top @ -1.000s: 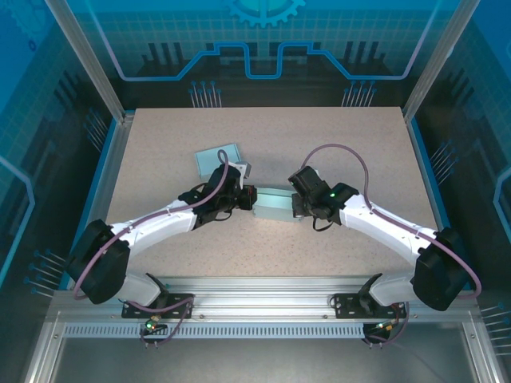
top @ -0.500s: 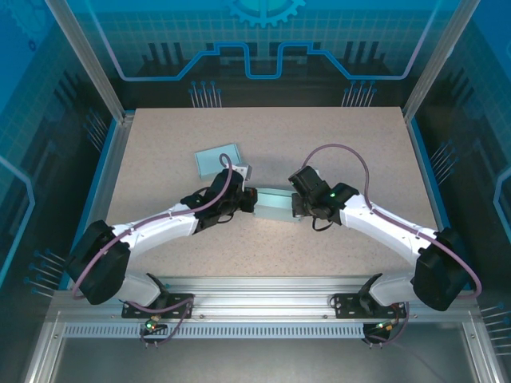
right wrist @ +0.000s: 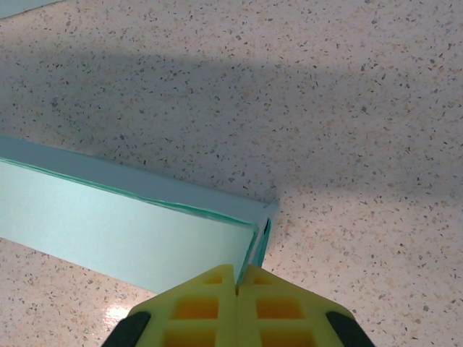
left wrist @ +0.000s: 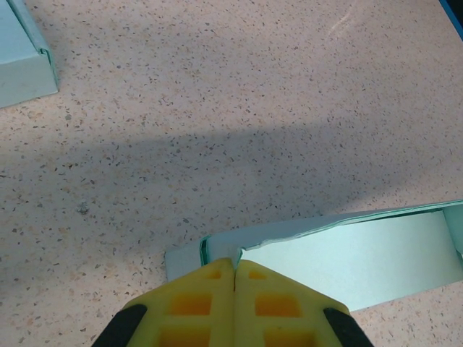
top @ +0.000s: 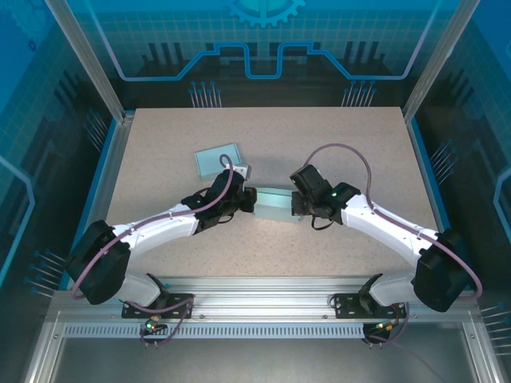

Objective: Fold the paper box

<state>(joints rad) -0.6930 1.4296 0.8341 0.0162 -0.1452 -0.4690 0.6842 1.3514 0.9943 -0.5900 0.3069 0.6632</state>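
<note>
The pale teal paper box (top: pixel 275 205) lies on the speckled table between the two arms, long side running left to right. My left gripper (top: pixel 251 201) is shut on the box's left end wall (left wrist: pixel 224 249), the yellow fingertips (left wrist: pixel 210 289) pinching the thin paper edge. At the other end my right gripper (top: pixel 297 207) is shut on the right end wall (right wrist: pixel 253 238), its yellow pads (right wrist: pixel 210 293) pressed together around that edge. The box's inside floor (left wrist: pixel 362 253) shows light and flat, also seen as the box floor (right wrist: pixel 108 224) in the right wrist view.
A second flat teal box piece (top: pixel 219 159) lies farther back left on the table, its corner (left wrist: pixel 22 61) in the left wrist view. Blue-rimmed table edges (top: pixel 112 159) and frame posts (top: pixel 88 64) bound the workspace.
The left gripper has barely moved, still shut on the box's left end. The right arm and box have barely moved.
</note>
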